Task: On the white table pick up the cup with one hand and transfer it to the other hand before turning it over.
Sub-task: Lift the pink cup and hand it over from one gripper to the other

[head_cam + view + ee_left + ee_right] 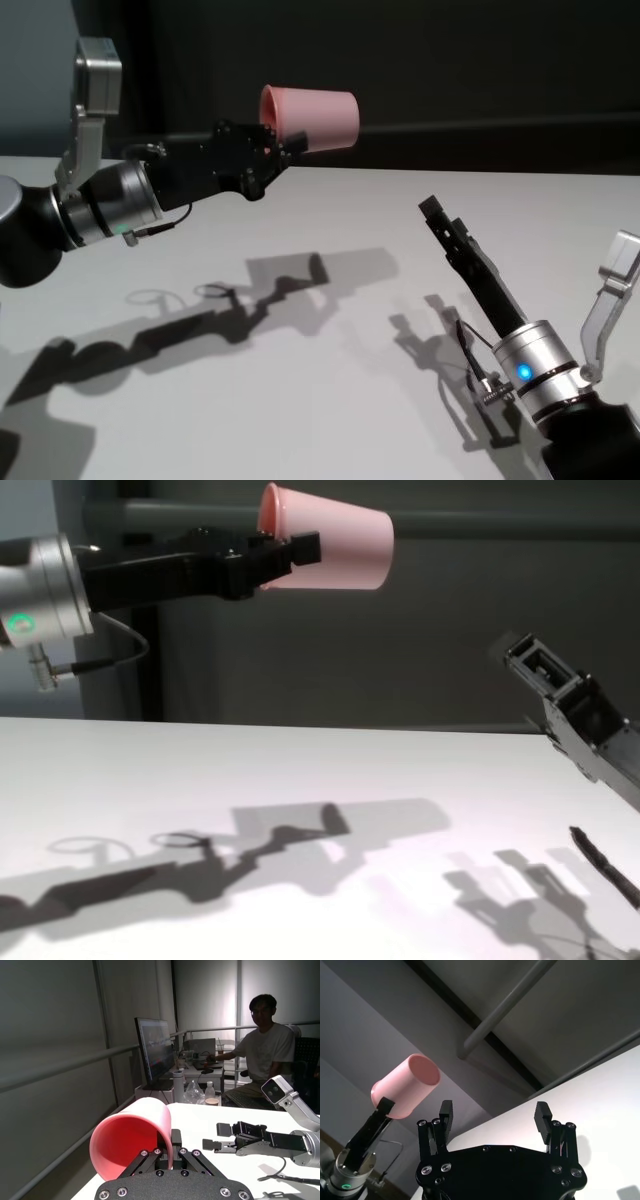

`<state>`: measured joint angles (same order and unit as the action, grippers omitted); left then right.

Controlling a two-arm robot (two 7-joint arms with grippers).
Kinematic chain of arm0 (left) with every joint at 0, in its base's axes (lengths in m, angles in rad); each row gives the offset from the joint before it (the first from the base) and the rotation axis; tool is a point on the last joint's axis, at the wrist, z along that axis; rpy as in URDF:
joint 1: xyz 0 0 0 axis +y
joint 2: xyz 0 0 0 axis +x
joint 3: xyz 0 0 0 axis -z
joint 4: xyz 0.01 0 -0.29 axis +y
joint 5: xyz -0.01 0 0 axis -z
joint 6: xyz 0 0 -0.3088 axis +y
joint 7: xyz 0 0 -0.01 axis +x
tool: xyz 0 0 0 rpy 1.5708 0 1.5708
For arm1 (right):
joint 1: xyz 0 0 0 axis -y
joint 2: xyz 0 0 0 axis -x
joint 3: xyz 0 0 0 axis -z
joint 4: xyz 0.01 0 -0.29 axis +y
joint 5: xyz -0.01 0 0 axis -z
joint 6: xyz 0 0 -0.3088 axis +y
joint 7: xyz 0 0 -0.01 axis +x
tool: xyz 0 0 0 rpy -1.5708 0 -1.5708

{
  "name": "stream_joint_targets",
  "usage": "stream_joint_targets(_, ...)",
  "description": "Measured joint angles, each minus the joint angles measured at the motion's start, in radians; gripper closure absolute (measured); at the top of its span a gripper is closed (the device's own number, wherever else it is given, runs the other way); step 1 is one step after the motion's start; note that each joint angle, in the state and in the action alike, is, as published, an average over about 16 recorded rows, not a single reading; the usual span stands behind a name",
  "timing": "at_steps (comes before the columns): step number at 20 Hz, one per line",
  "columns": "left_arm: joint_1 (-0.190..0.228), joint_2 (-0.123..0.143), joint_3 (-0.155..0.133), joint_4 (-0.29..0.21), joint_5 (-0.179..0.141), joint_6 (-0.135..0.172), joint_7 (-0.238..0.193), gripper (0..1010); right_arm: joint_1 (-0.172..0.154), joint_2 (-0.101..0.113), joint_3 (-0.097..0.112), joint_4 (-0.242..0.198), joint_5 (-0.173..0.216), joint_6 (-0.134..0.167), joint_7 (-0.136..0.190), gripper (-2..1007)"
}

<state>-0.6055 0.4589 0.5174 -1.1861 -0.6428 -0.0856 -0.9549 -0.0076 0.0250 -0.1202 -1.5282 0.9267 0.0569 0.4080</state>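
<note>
The white table [330, 230] spreads across the whole lower part of the head view, carrying the long shadows of both arms. The left arm reaches in from nine o'clock in that view and is raised well above the tabletop; its left gripper [283, 145] is clamped on the rim wall of the cup [318, 118], one finger inside the mouth and one outside. The right arm comes up from about five o'clock, and the right gripper [437, 212] hangs above the table with its fingers spread wide apart — nothing between them. It points toward eleven o'clock, at the cup, but is well apart from it. The cup is held in the air on its side: the open mouth faces the left gripper, the flat base points away toward three o'clock — no part of it touches the table
</note>
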Motion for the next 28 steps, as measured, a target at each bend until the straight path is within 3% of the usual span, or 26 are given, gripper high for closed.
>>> stream_joint_targets(6, 0.000, 0.000, 0.000, 0.000, 0.000, 0.000, 0.000, 964, 0.035, -0.011, -0.007, 0.050, 0.095, 0.019, 0.077, 3)
stream_joint_targets(10, 0.000, 0.000, 0.000, 0.000, 0.000, 0.000, 0.000, 964, 0.064, -0.024, -0.009, 0.086, 0.167, 0.052, 0.104, 3)
stream_joint_targets(19, 0.000, 0.000, 0.000, 0.000, 0.000, 0.000, 0.000, 964, 0.119, -0.066, -0.022, 0.145, 0.272, 0.103, 0.097, 3)
stream_joint_targets(28, 0.000, 0.000, 0.000, 0.000, 0.000, 0.000, 0.000, 964, 0.154, -0.094, -0.053, 0.166, 0.307, 0.100, 0.091, 3)
